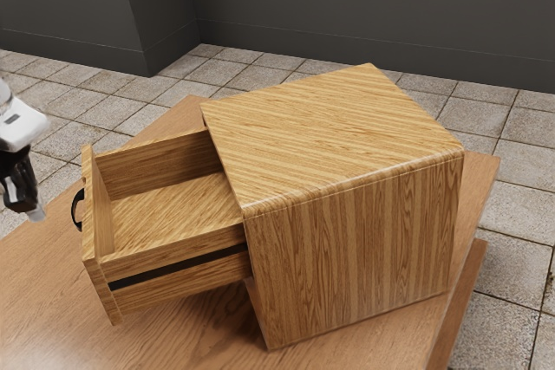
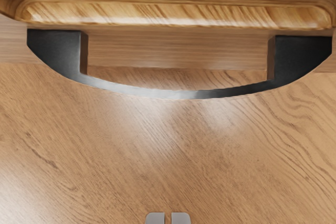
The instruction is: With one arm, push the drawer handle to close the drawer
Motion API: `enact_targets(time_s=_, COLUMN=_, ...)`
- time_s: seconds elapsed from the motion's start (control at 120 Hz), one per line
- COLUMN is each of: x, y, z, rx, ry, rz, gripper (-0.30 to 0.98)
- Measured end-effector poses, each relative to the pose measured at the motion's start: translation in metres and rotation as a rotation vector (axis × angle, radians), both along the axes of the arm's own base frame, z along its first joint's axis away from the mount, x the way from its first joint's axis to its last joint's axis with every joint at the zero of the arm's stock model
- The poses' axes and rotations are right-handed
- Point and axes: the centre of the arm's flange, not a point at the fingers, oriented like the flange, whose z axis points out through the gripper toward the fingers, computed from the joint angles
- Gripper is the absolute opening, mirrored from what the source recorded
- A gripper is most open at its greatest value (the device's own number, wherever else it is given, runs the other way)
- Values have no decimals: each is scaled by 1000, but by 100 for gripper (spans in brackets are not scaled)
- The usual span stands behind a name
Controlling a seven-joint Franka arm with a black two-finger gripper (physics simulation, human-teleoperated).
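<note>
Hovering nr the handle (image 2: 58,53) of the open drawer (image 1: 173,255), jaws are empty (nearly together, w/ slim gap).

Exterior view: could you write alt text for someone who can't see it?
A wooden cabinet has its drawer pulled out toward the exterior view's left, where a robot's claw hangs near the black handle, not touching it. The cabinet stands on a wooden table, with floor tiles and dark walls beyond.

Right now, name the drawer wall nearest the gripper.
The front panel, the wall bearing the black handle; the side walls run from it toward the cabinet.
</note>
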Motion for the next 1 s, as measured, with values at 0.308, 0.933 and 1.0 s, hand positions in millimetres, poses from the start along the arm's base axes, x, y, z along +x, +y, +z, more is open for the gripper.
enact_targets(time_s=0.308, x=20, y=-14, z=-24, rx=-15, ry=24, rz=-128, gripper=-10)
enact_targets(time_s=0.933, x=69, y=-66, z=-36, rx=-50, ry=-13, rz=-262, gripper=-10)
enact_targets(time_s=1.0, x=74, y=-72, z=-36, rx=-50, ry=-15, rz=-274, gripper=-10)
